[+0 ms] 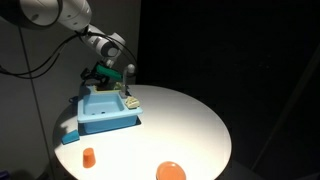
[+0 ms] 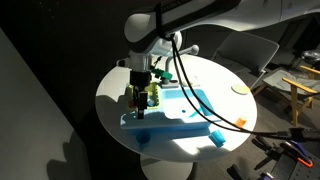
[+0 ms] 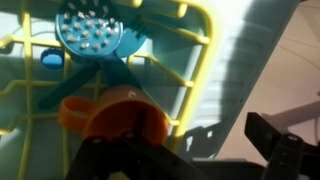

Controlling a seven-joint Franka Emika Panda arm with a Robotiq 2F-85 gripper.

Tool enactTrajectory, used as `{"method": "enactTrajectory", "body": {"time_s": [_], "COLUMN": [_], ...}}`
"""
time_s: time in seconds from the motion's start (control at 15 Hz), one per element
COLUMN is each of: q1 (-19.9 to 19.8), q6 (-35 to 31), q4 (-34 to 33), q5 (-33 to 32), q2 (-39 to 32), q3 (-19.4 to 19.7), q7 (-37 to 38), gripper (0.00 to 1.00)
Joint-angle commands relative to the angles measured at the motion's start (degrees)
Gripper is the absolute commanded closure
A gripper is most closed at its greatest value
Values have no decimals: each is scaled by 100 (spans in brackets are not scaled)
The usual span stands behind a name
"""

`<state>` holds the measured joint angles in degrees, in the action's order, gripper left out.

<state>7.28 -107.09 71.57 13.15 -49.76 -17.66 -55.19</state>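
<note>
My gripper (image 1: 106, 76) hangs low over the far end of a blue toy sink unit (image 1: 106, 116) on a round white table, as both exterior views show (image 2: 143, 97). In the wrist view an orange cup with a handle (image 3: 112, 118) sits on the yellow wire rack (image 3: 197, 62), right against my left finger. My right finger is well apart from it, with rack and table showing in the gap, so my gripper (image 3: 200, 152) looks open. A round blue toy skimmer (image 3: 90, 30) lies beyond the cup.
In an exterior view another orange cup (image 1: 90, 156) and an orange plate (image 1: 171, 171) stand near the table's front edge. A tap (image 1: 130, 74) rises beside my gripper. Small blue pieces (image 2: 215, 138) lie by the sink unit (image 2: 190, 115). A chair (image 2: 250, 50) stands behind the table.
</note>
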Motion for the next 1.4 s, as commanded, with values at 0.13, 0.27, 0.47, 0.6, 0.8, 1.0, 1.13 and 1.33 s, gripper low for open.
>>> {"method": "enactTrajectory", "body": {"time_s": [0.13, 0.27, 0.47, 0.6, 0.8, 1.0, 1.13, 1.33], "q1": [-94, -119, -152, -170, -192, -206, -207, -196], "q6": [164, 172, 176, 173, 153, 135, 104, 45], "q4": [37, 50, 55, 58, 63, 78, 110, 172], "q5": [206, 298, 420, 501, 563, 597, 596, 568], "q2": [94, 125, 162, 187, 211, 224, 249, 326], "q3": [-122, -159, -207, -229, -250, -259, -252, -226], "q7": [-17, -56, -111, -142, -178, -189, -183, -146], "gripper": [0, 0, 0, 15, 42, 67, 82, 100]}}
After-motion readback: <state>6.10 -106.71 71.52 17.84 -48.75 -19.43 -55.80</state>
